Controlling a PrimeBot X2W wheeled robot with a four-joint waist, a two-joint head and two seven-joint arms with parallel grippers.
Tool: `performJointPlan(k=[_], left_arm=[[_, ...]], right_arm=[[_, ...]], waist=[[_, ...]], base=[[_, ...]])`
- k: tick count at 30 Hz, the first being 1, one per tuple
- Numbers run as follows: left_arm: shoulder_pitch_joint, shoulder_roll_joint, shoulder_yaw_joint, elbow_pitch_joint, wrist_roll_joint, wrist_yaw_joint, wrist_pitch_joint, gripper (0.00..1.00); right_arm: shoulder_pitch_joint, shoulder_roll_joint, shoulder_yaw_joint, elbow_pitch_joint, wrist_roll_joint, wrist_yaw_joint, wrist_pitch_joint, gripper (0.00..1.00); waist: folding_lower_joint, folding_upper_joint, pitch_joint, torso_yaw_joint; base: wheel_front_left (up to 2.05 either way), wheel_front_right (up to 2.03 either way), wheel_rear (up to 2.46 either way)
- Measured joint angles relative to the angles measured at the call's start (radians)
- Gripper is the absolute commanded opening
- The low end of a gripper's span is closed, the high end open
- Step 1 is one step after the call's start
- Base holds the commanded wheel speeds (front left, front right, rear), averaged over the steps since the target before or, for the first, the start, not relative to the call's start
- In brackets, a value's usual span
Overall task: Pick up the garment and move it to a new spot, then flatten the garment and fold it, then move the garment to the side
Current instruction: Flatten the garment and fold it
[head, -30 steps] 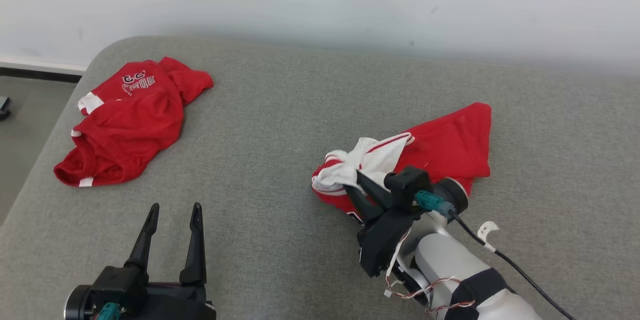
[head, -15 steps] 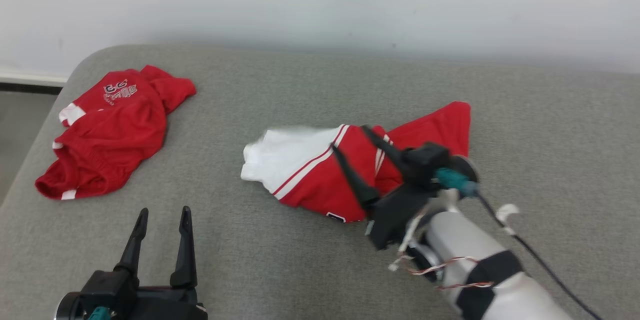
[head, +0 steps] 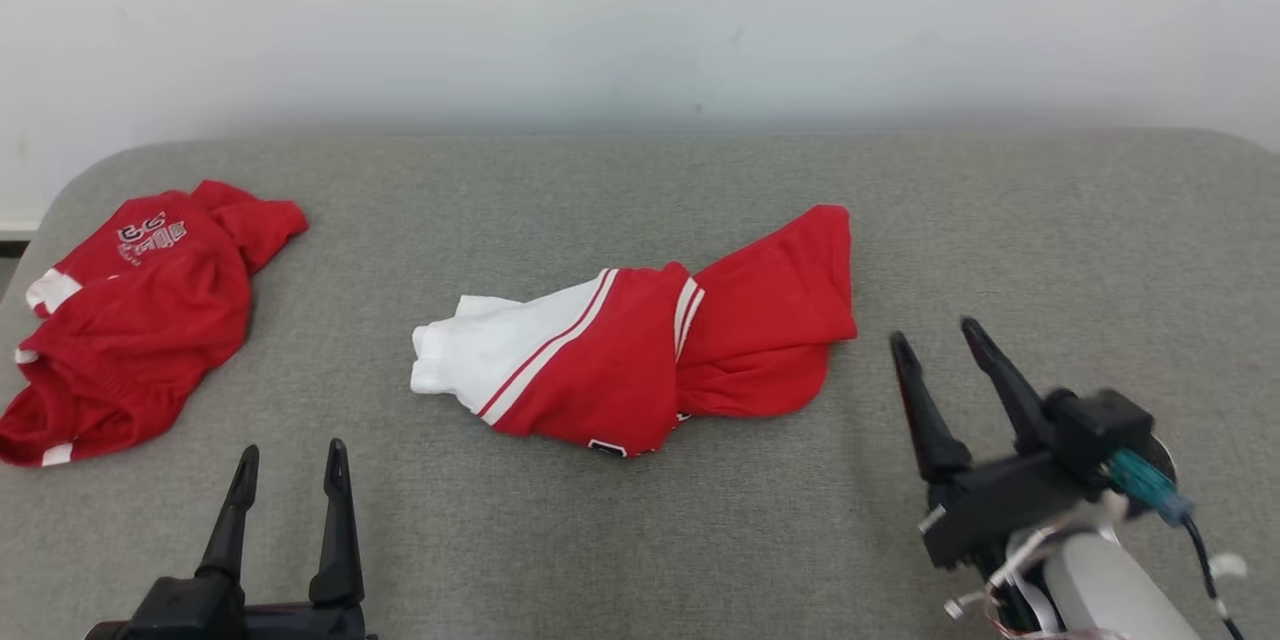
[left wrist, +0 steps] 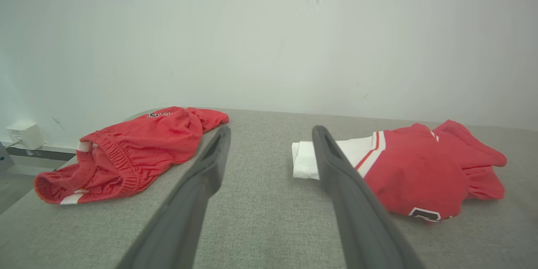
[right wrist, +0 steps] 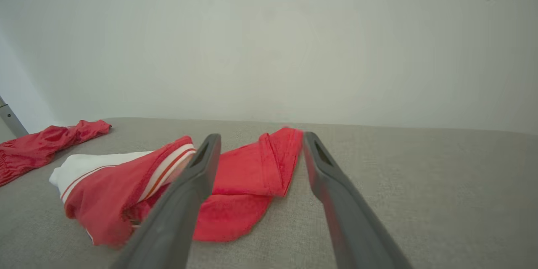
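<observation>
Garment [head: 640,360] lies bunched. Your left gripper [head: 291,452] and right gripper [head: 935,333] stand spread, empty. Pinch its 2 ends low, then pull apart evenly.

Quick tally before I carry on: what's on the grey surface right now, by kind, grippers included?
Garments: 2 (red garment at the left, red and white garment in the middle)
Grippers: 2 (left gripper and right gripper, both open, holding nothing)
Total: 4
</observation>
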State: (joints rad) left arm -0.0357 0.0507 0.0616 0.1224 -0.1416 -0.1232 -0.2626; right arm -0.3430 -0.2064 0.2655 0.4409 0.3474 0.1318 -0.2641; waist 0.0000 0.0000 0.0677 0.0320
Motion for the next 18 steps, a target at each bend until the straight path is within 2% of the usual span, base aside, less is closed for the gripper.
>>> performJointPlan(k=[8,18], left_arm=[[0.024,0.000,0.011,-0.013,0.021,0.000,0.000,1.00],[0.046,0.001,0.033,-0.015,0.030,0.000,0.000,1.00]], right_arm=[[0.166,0.023,-0.141,-0.078,-0.026,0.000,0.000,1.00],[0.242,0.050,-0.190,-0.105,-0.049,0.000,0.000,1.00]], waist=[[0.0000,0.0000,-0.017,-0.027],[-0.0001,0.0000,-0.023,-0.041]], base=[[0.00,0.00,0.00],[0.00,0.00,0.00]])
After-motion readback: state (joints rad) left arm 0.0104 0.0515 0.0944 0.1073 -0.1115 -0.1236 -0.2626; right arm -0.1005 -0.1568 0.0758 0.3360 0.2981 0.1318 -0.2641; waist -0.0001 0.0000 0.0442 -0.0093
